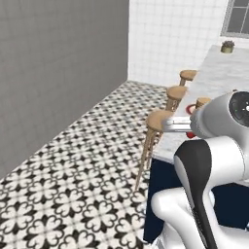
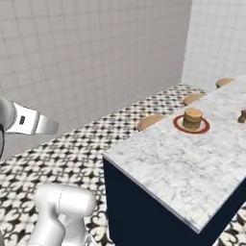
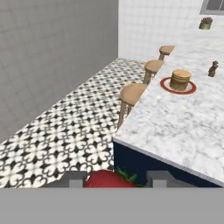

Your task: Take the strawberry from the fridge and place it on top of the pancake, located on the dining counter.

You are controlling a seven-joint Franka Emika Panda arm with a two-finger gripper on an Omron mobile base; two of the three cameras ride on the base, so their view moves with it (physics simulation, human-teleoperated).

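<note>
- my pincer [image 3: 114, 180] pinches the strawberry [image 3: 109, 180], which sits red between my two dark finger tips at the bottom of the hand view, its green leaves poking out on one side.
- i hold it in the air short of the near corner of the table [image 3: 175, 127], over the patterned black-and-white floor [image 3: 65, 127].
- the table has a white-grey marble top and a navy base [image 2: 139, 206].
- the pancake [image 3: 180, 79] is a small tan stack on a plate [image 3: 164, 83] with a red rim, farther along the table, well apart from my pincer.
- three round wooden stools [image 3: 132, 93] stand along the table's edge, the nearest one just beside the near corner.
- a small brown shaker [image 3: 213, 68] stands beyond the plate, and a little potted plant [image 3: 205, 22] sits at the far end under a window [image 1: 239, 17].
</note>
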